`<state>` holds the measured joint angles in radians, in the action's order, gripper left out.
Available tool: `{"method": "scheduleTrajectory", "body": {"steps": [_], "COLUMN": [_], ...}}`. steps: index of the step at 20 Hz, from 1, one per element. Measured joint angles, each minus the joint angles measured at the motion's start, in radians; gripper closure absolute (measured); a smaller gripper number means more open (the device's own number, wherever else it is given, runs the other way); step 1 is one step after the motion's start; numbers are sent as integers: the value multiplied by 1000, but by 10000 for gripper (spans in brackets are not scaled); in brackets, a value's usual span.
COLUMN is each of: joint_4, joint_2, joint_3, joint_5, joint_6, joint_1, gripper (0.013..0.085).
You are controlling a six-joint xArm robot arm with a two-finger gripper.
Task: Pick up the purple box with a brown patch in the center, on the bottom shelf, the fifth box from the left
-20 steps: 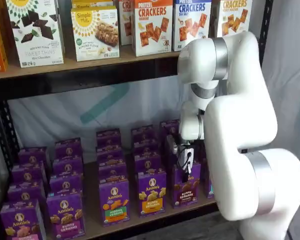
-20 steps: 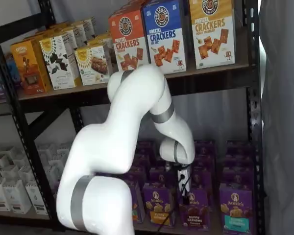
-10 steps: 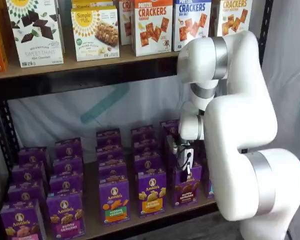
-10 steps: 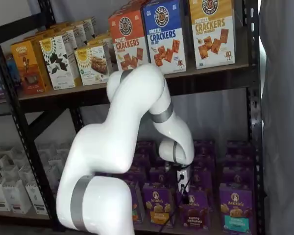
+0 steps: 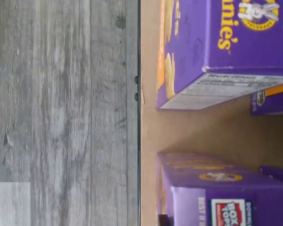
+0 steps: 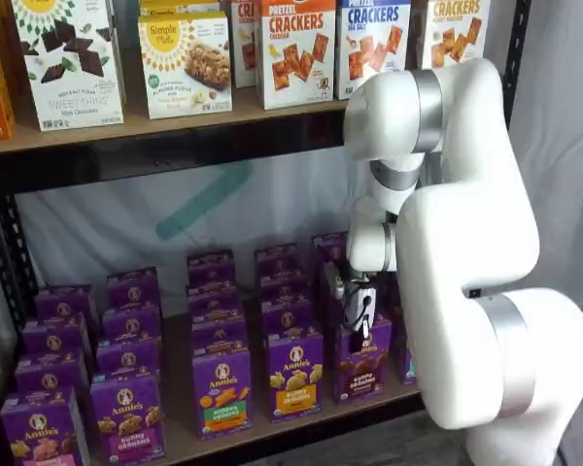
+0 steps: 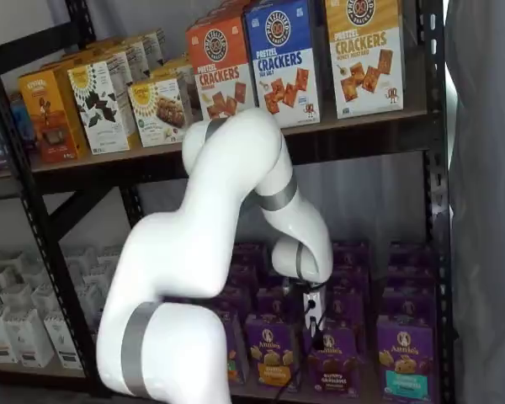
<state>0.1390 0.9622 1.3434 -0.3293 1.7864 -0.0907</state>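
The purple box (image 6: 361,364) stands at the front edge of the bottom shelf (image 6: 272,427), toward its right end. The gripper (image 6: 356,330) sits right at the box's top with its fingers closed, apparently clamped on it, though the contact is hard to see.

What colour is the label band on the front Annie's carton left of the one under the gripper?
Yellow-orange, across the bottom of the purple Annie's carton; clearest in a shelf view.

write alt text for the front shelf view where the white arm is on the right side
A white robot arm reaches to the bottom shelf, its gripper shut on the top of the purple box of Bunny Grahams in the front row. Larger cracker boxes stand on the shelf above.
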Motion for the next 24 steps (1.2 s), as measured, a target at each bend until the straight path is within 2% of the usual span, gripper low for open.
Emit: {"method": "scheduleTrajectory", "body": {"steps": [5,9,12,17,21,24], "joint_4": [-45,-43,-19,-14,10,-4], "joint_2": [-4,-23,-51,-120,-183,-234], "joint_3": [-8,-26,-57,-152,-238,-307], "joint_5": [1,-17,-27,-21,-17,-5], "joint_6": [-39,-38,-18,-15,1,-18], "joint_1": [-2,-2,0,3,11,17], "gripper": [690,690,690,690,690,690]}}
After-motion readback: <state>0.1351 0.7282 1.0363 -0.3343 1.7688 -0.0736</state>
